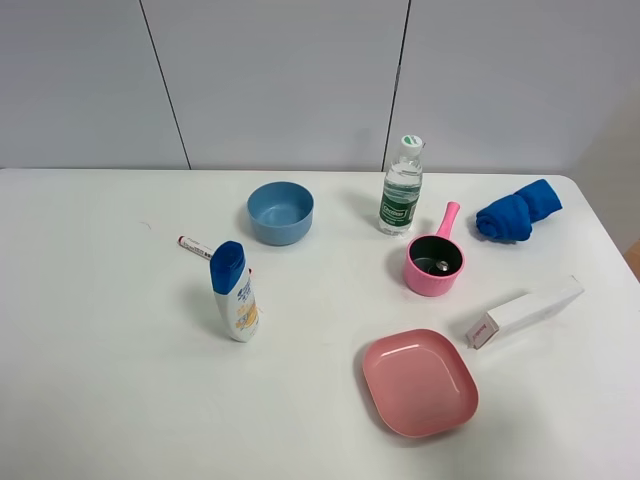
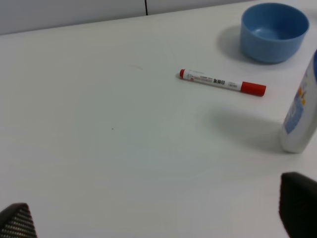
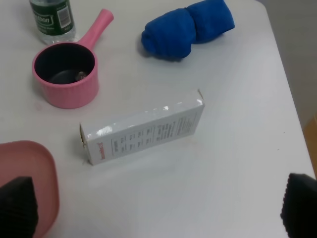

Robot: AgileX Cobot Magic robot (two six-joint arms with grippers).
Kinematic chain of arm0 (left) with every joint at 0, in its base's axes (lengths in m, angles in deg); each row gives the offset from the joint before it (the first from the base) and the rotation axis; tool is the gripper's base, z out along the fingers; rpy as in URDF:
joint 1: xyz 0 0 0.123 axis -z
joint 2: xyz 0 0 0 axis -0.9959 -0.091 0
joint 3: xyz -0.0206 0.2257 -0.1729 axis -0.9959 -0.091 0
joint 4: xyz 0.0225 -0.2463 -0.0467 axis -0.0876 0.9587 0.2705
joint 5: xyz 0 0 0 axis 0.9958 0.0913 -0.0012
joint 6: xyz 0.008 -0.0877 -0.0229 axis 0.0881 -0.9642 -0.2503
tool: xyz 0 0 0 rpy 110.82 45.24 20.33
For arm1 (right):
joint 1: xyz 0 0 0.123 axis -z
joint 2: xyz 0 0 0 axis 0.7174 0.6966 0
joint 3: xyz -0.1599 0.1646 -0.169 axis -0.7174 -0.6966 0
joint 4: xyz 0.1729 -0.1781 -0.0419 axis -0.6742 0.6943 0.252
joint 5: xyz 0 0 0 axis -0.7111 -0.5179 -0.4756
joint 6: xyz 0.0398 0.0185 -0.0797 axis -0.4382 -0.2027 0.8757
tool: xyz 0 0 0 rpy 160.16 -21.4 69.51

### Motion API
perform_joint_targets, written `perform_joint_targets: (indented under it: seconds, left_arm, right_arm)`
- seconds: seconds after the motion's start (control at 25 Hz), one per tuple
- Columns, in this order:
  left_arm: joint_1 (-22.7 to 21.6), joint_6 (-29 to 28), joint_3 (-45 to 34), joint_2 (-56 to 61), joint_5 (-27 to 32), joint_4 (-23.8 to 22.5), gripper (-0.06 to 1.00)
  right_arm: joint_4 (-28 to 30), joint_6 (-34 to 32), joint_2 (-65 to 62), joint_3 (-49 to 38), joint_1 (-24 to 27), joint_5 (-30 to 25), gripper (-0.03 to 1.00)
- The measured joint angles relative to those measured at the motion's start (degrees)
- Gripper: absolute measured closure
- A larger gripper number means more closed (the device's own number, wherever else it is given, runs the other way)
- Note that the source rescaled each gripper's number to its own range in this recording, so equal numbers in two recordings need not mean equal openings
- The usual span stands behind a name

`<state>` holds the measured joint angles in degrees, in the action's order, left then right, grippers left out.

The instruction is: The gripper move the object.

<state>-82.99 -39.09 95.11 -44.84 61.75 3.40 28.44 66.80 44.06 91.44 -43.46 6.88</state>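
The object (image 1: 441, 266), a tiny shiny grey capsule, lies inside the pink saucepan (image 1: 434, 264) at the table's right middle; the right wrist view shows the object (image 3: 79, 76) against the pan's dark floor. My right gripper (image 3: 158, 206) hangs open over the table near a white box (image 3: 142, 132), well short of the saucepan (image 3: 66, 74). My left gripper (image 2: 157, 215) is open too, above bare table on the near side of a red-and-white marker (image 2: 222, 83). Neither arm shows in the exterior high view.
A blue bowl (image 1: 280, 212), a water bottle (image 1: 401, 187) and a rolled blue towel (image 1: 518, 211) stand along the back. A shampoo bottle (image 1: 233, 292) stands left of centre. A pink square plate (image 1: 419, 381) and the white box (image 1: 525, 311) lie front right.
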Motion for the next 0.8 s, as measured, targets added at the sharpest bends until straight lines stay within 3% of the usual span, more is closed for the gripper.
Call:
perform_joint_targets:
  seconds: [0.8]
  left_arm:
    - [0.0, 0.0, 0.0, 0.0, 0.0, 0.0, -0.06]
  right_arm:
    - [0.0, 0.07, 0.0, 0.0, 0.0, 0.0, -0.03]
